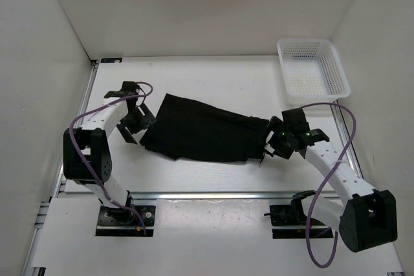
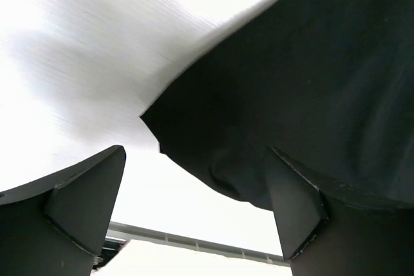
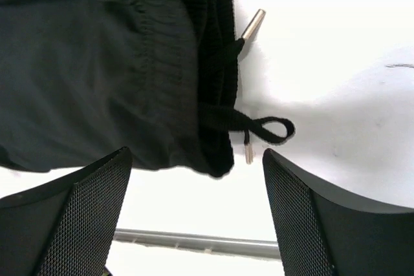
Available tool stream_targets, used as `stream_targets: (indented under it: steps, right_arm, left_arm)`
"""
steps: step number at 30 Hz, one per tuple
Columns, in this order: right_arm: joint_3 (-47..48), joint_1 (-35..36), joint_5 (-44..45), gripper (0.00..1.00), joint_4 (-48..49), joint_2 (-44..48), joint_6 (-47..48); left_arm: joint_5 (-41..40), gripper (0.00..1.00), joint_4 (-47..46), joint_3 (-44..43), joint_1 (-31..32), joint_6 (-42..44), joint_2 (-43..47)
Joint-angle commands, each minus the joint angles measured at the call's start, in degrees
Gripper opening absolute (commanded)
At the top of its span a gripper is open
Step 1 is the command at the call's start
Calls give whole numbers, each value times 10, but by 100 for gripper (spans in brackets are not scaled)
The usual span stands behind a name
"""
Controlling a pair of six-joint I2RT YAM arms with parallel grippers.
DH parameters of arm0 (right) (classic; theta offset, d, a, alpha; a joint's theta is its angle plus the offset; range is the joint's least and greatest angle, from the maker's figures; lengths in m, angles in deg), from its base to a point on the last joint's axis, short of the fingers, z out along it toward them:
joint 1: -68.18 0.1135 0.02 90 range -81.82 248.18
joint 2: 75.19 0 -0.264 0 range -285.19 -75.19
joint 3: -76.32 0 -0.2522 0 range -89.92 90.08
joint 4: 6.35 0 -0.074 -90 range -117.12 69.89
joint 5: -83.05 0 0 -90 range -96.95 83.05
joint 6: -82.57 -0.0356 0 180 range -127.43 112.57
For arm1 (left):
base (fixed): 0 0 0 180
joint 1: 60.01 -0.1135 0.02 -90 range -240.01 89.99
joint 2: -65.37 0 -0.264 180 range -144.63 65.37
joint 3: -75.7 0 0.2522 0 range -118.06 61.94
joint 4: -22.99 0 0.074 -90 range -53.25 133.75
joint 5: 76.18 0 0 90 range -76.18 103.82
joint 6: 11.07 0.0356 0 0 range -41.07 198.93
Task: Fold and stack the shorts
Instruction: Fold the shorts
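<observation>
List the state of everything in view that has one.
shorts: lying on the table between the arms, waistband toward the right arm, not gripped
drawstring: loose, loop and metal tips on the table
left gripper: jaws open, holding nothing, at the shorts' hem corner
right gripper: jaws open, holding nothing, at the waistband end
white mesh basket: upright, empty, far right

The shorts (image 2: 310, 82) overrun both wrist views' edges. Their outline is sharp in the left wrist view.
</observation>
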Motion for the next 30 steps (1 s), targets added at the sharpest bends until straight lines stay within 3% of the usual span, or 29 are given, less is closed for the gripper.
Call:
stream_targets:
  steps: [1,4,7,11,16,21,25,30]
  right_arm:
    - [70,2,31,86,-73,18,46]
    - [107,2,38,79,-85,5,51]
    - [114,-27,4,79,-79,-30,43]
    - [71,-94,-157,93,-18,-54,-9]
    - [-23,-99,-228,100,41,-28,-94]
    - [-102,-99,-236,100,103,5,-176]
    - [-174,-99,-231,97,244,20,-262]
    - [-183,-99,-203,94,309,-23,-279]
  left_arm:
    - [-14,100,-5,-10,-11,4,14]
    - [-14,100,8,-36,-11,4,20]
    - [-20,100,16,-64,-11,11,27]
    - [-20,100,22,-82,-11,22,27]
    - [-26,99,22,-82,-11,27,27]
    - [-26,99,22,-77,-11,33,27]
    - [-31,99,22,-77,-11,33,21]
    - [-36,99,22,-77,-11,38,21]
